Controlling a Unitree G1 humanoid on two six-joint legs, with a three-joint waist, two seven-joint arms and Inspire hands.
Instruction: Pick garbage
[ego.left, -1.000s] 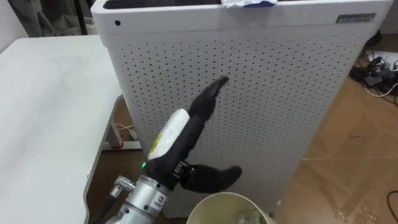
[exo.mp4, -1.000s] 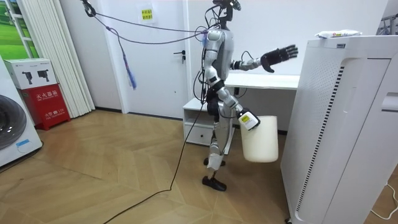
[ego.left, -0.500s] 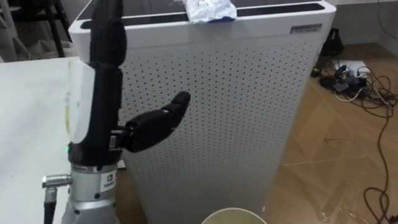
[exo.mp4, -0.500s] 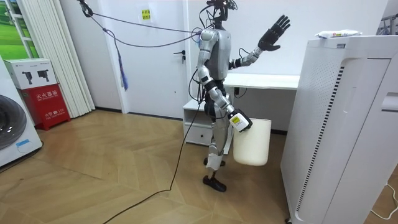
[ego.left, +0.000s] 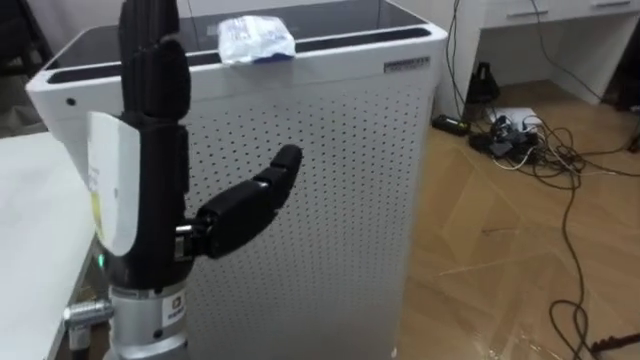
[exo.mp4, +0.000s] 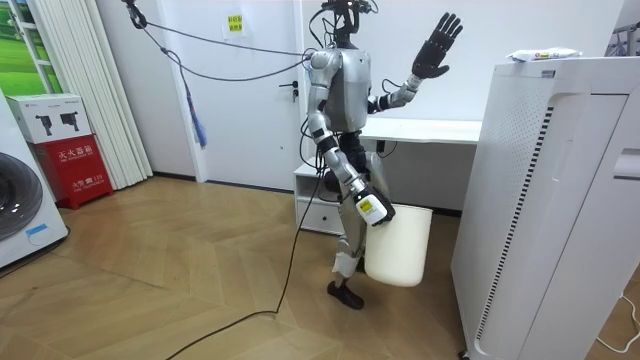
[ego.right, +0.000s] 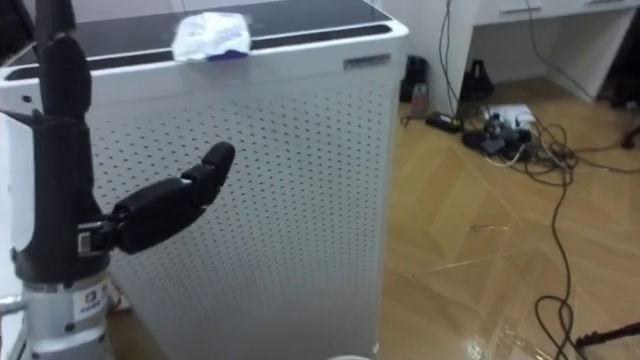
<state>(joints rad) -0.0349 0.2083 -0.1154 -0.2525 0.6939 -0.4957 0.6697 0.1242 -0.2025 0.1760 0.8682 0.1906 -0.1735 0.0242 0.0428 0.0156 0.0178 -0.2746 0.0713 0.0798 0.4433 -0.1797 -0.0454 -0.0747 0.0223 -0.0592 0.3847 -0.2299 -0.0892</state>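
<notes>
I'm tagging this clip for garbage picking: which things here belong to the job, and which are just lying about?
Job: crumpled wrapper on top of the white perforated unit; white bin hanging at the right hand; left hand, raised and open.
Lying about: floor cables; white table; washing machine.

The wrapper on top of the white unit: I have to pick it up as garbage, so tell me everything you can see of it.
The wrapper is a small crumpled packet, white and shiny like plastic film, with a blue edge at its lower side. It lies loose on the dark top panel of the white perforated unit, near its front edge. Nothing else touches it; the open left robot hand is raised apart from it.
</notes>
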